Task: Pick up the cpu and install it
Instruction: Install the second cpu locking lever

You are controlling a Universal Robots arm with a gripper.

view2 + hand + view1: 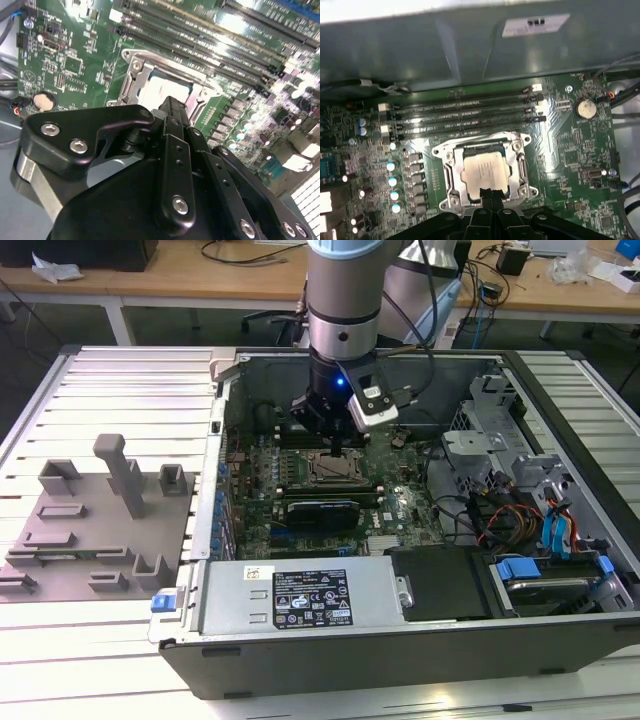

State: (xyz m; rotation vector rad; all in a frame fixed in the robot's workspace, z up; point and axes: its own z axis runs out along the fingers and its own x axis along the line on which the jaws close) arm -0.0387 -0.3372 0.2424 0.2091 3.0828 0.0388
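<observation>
The cpu [485, 171], a pale silvery square chip, lies inside the metal-framed socket [446, 170] of the green motherboard [570, 150], sitting slightly askew to the frame. In the second wrist view its pale top [162, 91] shows just beyond the black fingers. My gripper [485, 192] hangs directly over the socket with its two black fingertips pressed together, shut, at the cpu's near edge. Whether they touch the chip I cannot tell. In the exterior view the gripper [336, 446] stands just above the socket [335, 469] inside the open computer case.
The open case [300, 600] has metal walls all around. Memory slots [465, 112] run beside the socket. A drive cage and cables [520, 510] fill the exterior view's right. A grey tray [95, 530] with blocks and posts lies at the exterior view's left.
</observation>
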